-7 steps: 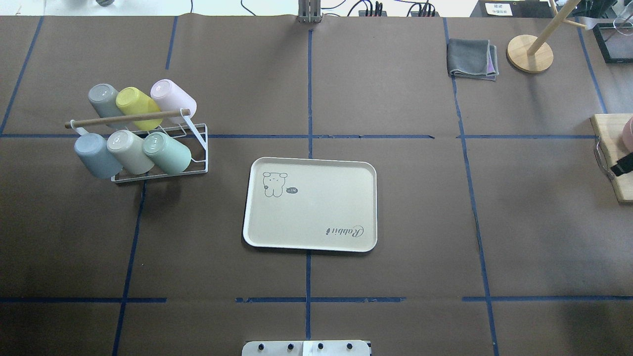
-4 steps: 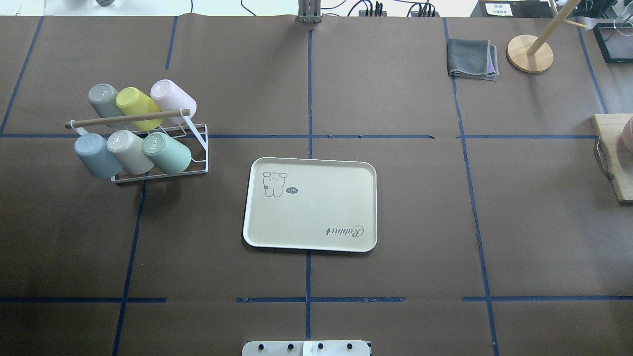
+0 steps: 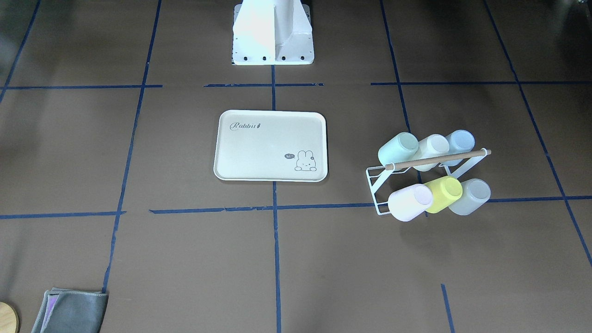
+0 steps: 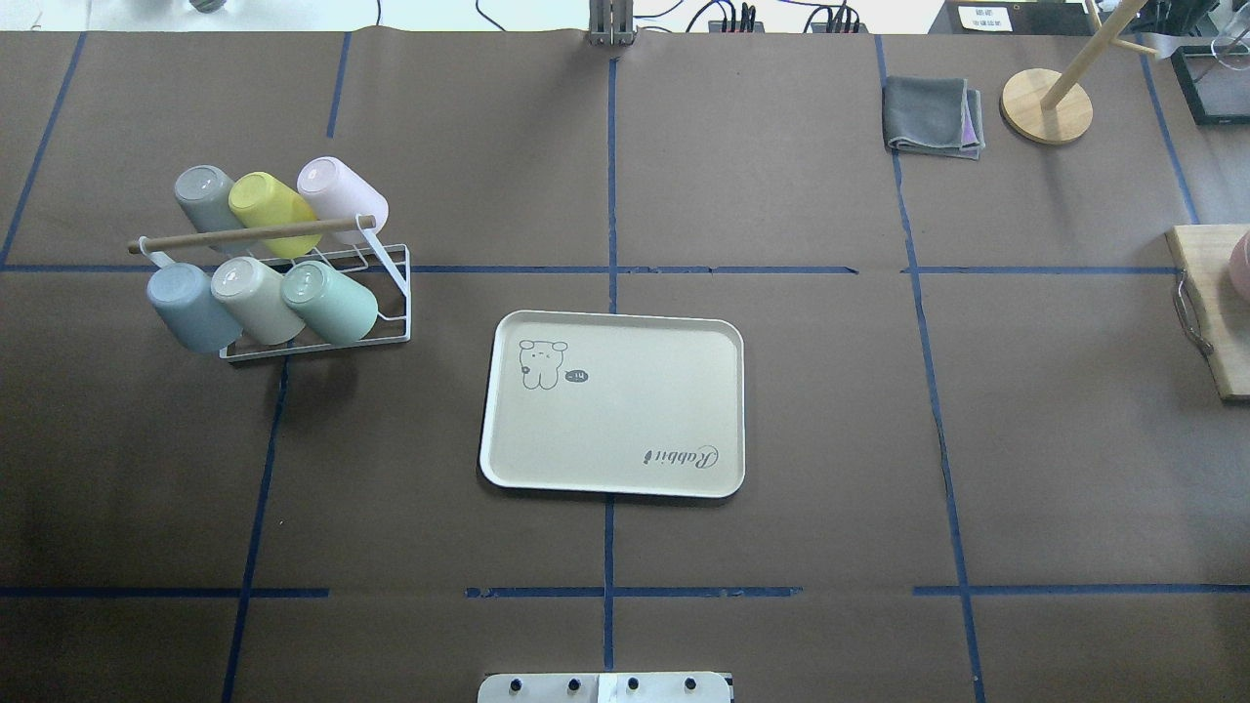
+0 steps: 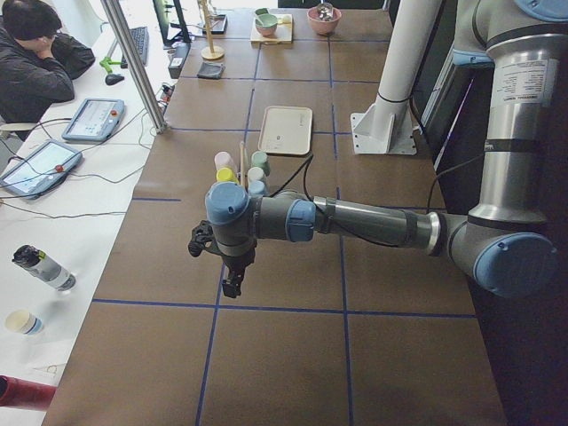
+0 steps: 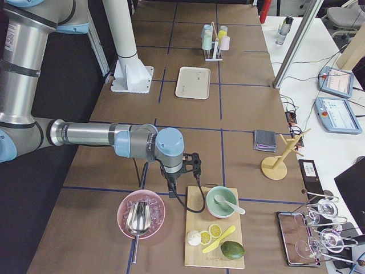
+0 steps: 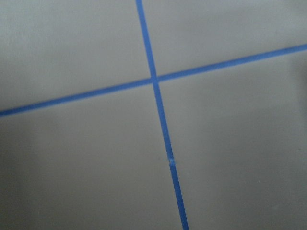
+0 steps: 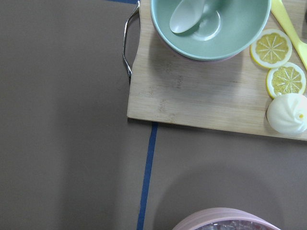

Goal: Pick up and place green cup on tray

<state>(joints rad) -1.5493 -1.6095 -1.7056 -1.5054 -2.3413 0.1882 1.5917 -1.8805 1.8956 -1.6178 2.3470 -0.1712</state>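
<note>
The pale mint-green cup (image 4: 332, 301) lies tilted on the white wire rack (image 4: 393, 293), at the right end of its near row; it also shows in the front view (image 3: 398, 148). The cream Rabbit tray (image 4: 625, 420) lies bare at mid-table, also in the front view (image 3: 263, 148). My left gripper (image 5: 231, 284) shows only in the exterior left view, over bare table well off from the rack; I cannot tell its state. My right gripper (image 6: 170, 184) shows only in the exterior right view, beside a wooden board; I cannot tell its state.
The rack also holds light blue (image 4: 187, 307), beige (image 4: 256, 298), grey, yellow-green (image 4: 273, 213) and pink cups. A folded grey cloth (image 4: 931, 115) and a wooden stand (image 4: 1046, 105) sit far right. The wooden board (image 8: 192, 91) carries a green bowl (image 8: 211, 28) and lemon slices; a pink bowl (image 6: 141, 214) is near.
The dark end of my right arm that showed at the overhead view's right edge by the board has moved out of that view. Cups and tray have not moved.
</note>
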